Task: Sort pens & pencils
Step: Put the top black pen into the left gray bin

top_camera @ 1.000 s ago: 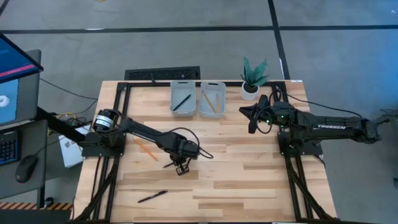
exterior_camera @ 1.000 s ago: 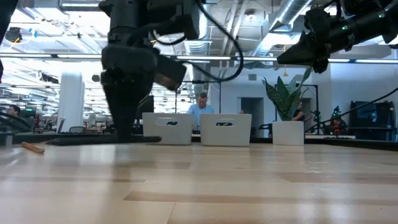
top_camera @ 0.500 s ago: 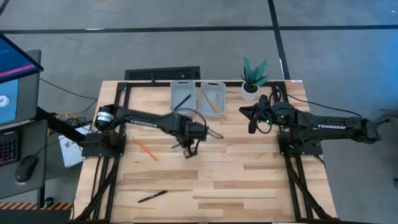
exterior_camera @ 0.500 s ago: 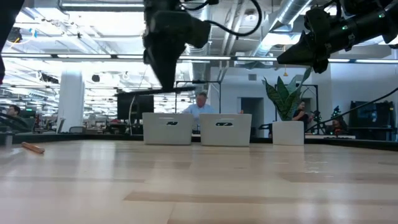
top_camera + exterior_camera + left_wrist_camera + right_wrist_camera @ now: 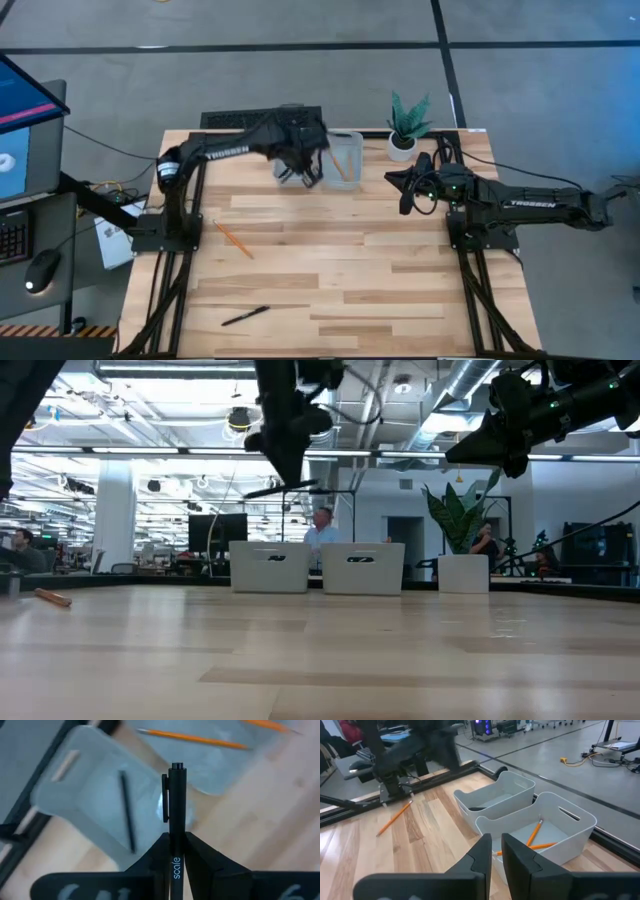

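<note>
My left gripper [image 5: 300,172] hangs high over the left grey tray [image 5: 85,800], shut on a black pen [image 5: 285,488]. A second black pen [image 5: 127,815] lies flat in that tray. The right grey tray [image 5: 345,160] holds two orange pencils [image 5: 195,739]. One orange pencil [image 5: 233,238] lies on the table at the left, and a black pen [image 5: 245,316] lies near the front edge. My right gripper [image 5: 405,192] waits shut in the air near the plant, with nothing between its fingers [image 5: 485,852]. My left gripper pinches the pen's barrel [image 5: 176,851] between its two fingers, back from the clip end [image 5: 175,785], which sticks out past them. The fingers come steeply from above and lie across the pen. The pen hangs about level, clear of the tray and the table.
A potted plant [image 5: 405,125] stands at the far right beside the trays. A keyboard [image 5: 262,120] lies just beyond the far edge. Bare wood stretches across the middle and the near right of the table [image 5: 380,290].
My left gripper, shut on the pen all the while, has risen from the table's middle and swung toward the far edge, turning as it went, until it hangs over the left tray. The pen has gone from table height to well above the trays.
</note>
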Tool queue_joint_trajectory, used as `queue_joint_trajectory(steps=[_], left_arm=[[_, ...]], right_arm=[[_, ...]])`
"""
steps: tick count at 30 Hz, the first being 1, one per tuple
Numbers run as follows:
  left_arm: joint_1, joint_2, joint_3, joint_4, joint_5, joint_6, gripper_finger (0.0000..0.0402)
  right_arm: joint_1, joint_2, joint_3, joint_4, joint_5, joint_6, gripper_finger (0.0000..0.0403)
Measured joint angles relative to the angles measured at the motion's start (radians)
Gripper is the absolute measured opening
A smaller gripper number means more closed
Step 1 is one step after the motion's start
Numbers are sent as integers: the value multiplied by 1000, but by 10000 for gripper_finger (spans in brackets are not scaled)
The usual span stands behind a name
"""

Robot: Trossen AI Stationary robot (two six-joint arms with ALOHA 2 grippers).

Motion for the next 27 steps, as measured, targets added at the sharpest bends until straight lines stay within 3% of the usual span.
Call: queue_joint_trajectory(steps=[5,9,17,27], left_arm=[[126,0,0,40,13,-2,33],[195,0,-1,114,126,-18,35],[233,51,0,165,148,-26,35],[256,221,-2,119,130,-36,38]], right_arm=[[0,0,0,0,0,0,66],[0,0,0,0,0,-1,66],[0,0,0,0,0,-27,66],[0,0,0,-34,0,-27,66]])
